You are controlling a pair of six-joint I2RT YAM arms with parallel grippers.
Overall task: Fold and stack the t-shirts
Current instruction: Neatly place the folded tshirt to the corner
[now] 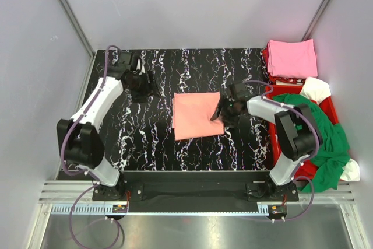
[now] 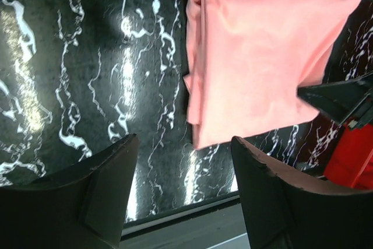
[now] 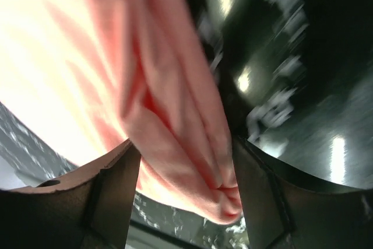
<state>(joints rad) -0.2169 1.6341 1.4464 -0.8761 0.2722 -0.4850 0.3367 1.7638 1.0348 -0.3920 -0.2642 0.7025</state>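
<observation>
Salmon-orange t-shirt (image 1: 197, 115) sits folded into a neat rectangle right in the middle of the black marbled table (image 1: 145, 144), and the right gripper (image 1: 223, 113) is down on its right-hand edge. From the right wrist camera the layered fold bulges between the two fingers (image 3: 111, 190) and fills the gap. The picture is blurred there, but the gripper isn't clamped on the cloth yet. Over on the other side, the left gripper (image 1: 141, 88) hangs above bare table, well apart from the shirt's left edge, its jaws spread wide with nothing between them; its own camera shows the shirt lying beyond the fingertips. Off at the far right corner a pink t-shirt (image 1: 291, 58) lies folded flat on top of a pile, and near it a green t-shirt (image 1: 323, 138) sprawls unfolded over the red crate (image 1: 330, 106), with a white t-shirt (image 1: 316, 88) poking out beside it.
</observation>
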